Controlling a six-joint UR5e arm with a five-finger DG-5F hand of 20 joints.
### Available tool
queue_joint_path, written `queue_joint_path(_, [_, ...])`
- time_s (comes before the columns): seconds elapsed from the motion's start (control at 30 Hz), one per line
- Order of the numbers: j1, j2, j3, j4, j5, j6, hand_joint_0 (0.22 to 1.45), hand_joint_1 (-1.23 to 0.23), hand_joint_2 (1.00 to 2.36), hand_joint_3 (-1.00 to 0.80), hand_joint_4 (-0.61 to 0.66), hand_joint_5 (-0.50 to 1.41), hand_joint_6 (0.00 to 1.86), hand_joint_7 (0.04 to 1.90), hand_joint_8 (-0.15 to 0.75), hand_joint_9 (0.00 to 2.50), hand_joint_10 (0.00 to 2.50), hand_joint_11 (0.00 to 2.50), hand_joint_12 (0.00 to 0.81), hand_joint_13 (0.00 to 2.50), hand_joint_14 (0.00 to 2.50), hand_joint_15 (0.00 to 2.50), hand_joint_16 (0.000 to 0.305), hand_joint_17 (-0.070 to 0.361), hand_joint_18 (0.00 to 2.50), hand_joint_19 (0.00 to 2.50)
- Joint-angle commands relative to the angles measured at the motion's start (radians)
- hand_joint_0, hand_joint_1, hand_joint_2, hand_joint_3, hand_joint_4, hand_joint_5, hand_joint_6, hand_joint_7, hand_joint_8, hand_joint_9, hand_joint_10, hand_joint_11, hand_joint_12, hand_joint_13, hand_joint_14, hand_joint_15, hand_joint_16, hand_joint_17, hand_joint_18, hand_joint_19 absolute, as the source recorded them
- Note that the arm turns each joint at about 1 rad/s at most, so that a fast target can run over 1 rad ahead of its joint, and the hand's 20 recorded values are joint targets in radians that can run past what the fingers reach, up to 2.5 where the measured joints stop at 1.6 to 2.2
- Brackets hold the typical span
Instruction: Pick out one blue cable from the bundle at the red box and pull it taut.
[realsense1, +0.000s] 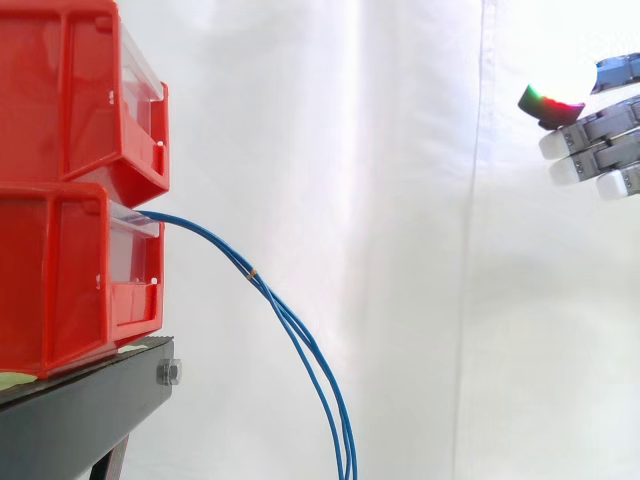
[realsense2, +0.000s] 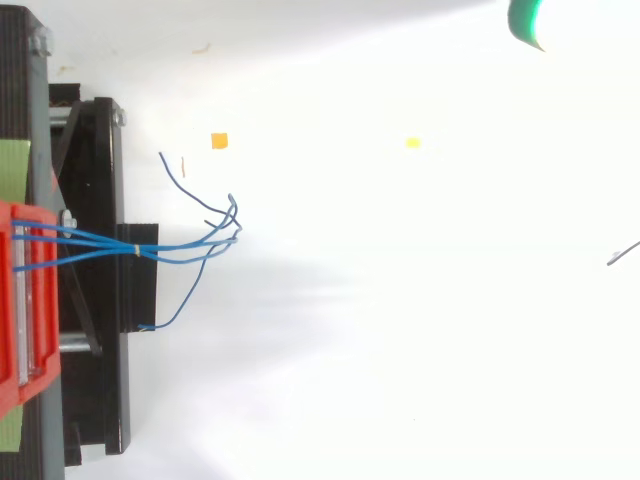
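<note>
1. The hand (realsense1: 598, 140) is hovering at the upper right edge of the side view, well apart from the bins and the cables, and its fingers are reaching straight out toward the left.
2. Its fingers are lying relaxed and spread from the thumb, holding nothing. The fingertips (realsense1: 560, 143) are white, and the one above them is glowing green and red.
3. In the top view, one green-glowing pad (realsense2: 527, 22) is showing in the upper right corner, far from the cable ends.
4. The blue cables (realsense1: 292, 322) are coming out of the front of the lower red bin (realsense1: 60, 280) and sagging in a slack curve down past the bottom edge of the side view.
5. A small yellowish band (realsense1: 252, 272) is wrapping the bundle near the bin.
6. In the top view, the strands are fanning out beyond the band, with their loose ends curling over the white floor.
7. The upper red bin (realsense1: 70, 90) is sitting stacked on the lower one, and both are resting on the black stand (realsense1: 80, 415) in front of the white curtain (realsense1: 400, 250).
8. An orange scrap (realsense2: 219, 141) and a yellow scrap (realsense2: 413, 143) are lying on the floor.
</note>
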Motion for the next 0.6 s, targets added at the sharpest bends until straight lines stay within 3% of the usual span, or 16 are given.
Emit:
queue_joint_path(0.0, [0.006,-0.007,0.0,0.019,0.022,-0.003,0.44,-0.59,1.0,-0.5,0.16,-0.27,0.5,0.63,0.246,0.29,0.0,0.0,0.323,0.25,0.0,0.05,0.053,0.118,0.26,0.25])
queue_joint_path(0.07, [0.014,-0.015,0.0,0.025,0.053,-0.01,0.44,-0.59,1.0,-0.5,0.16,-0.27,0.5,0.63,0.248,0.3,0.0,0.0,0.322,0.26,0.0,0.05,0.052,0.118,0.26,0.25])
queue_joint_path(0.27, [0.024,-0.099,0.011,0.064,0.065,-0.015,0.45,-0.59,1.0,-0.5,0.17,-0.26,0.5,0.64,0.247,0.33,0.0,0.0,0.319,0.29,0.0,0.07,0.051,0.114,0.27,0.26])
queue_joint_path(0.37, [0.026,-0.147,0.046,0.074,0.065,-0.015,0.46,-0.59,1.0,-0.5,0.17,-0.26,0.5,0.64,0.248,0.34,0.0,0.0,0.321,0.3,0.0,0.07,0.05,0.113,0.28,0.27])
queue_joint_path(0.43, [0.027,-0.199,0.086,0.068,0.067,-0.015,0.46,-0.59,1.0,-0.5,0.18,-0.26,0.5,0.64,0.248,0.35,0.0,0.0,0.319,0.31,0.0,0.08,0.05,0.112,0.28,0.27])
queue_joint_path(0.57, [0.026,-0.271,0.123,0.077,0.064,-0.015,0.46,-0.59,1.0,-0.5,0.18,-0.25,0.5,0.64,0.254,0.37,0.0,0.0,0.319,0.32,0.0,0.09,0.049,0.11,0.29,0.28])
